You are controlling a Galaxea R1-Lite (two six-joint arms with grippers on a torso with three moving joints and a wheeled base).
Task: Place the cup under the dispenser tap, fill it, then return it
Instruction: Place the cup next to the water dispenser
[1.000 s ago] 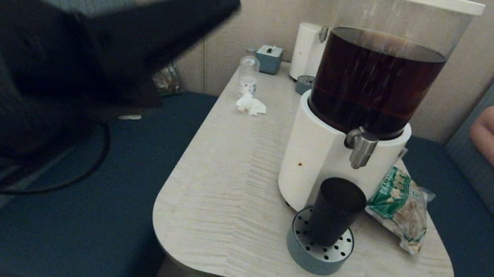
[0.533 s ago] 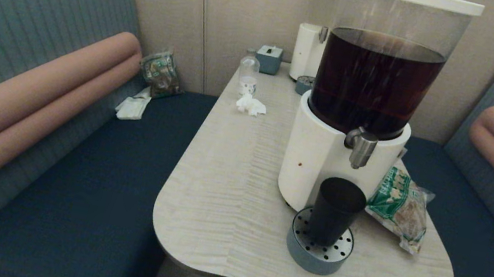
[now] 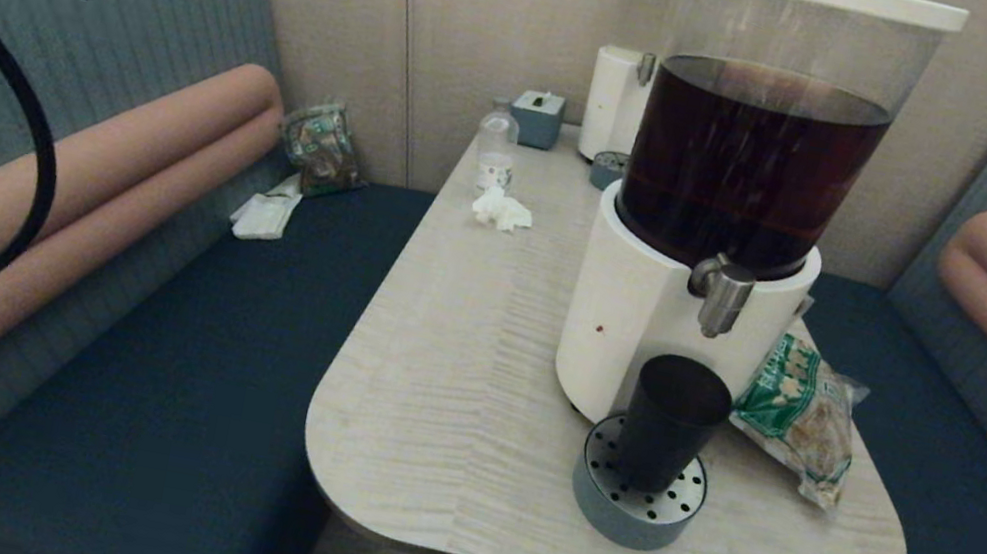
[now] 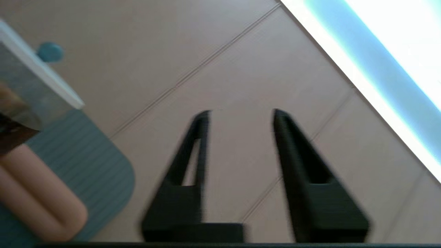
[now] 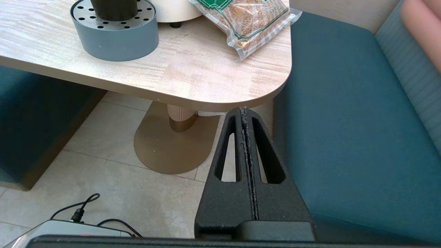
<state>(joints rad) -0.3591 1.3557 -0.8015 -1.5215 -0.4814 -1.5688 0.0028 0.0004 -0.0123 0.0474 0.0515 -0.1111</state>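
Left tool (image 4: 241,115) hung high with fingers spread and empty, right tool (image 5: 244,112) pressed shut below the table's near edge — cup (image 3: 669,422) waited under the dispenser tap (image 3: 722,295), so opening it seemed next.

Your pale wood-grain bench (image 3: 453,392) carries the big white-based dispenser (image 3: 636,333), with the blue-grey drip tray (image 3: 629,514) just in front of it and a green-printed snack bag (image 3: 800,412) beside its base. Further back lie a crumpled tissue (image 3: 501,209), a small bottle (image 3: 496,148), a tissue box (image 3: 537,116) and a slimmer white dispenser (image 3: 614,100).
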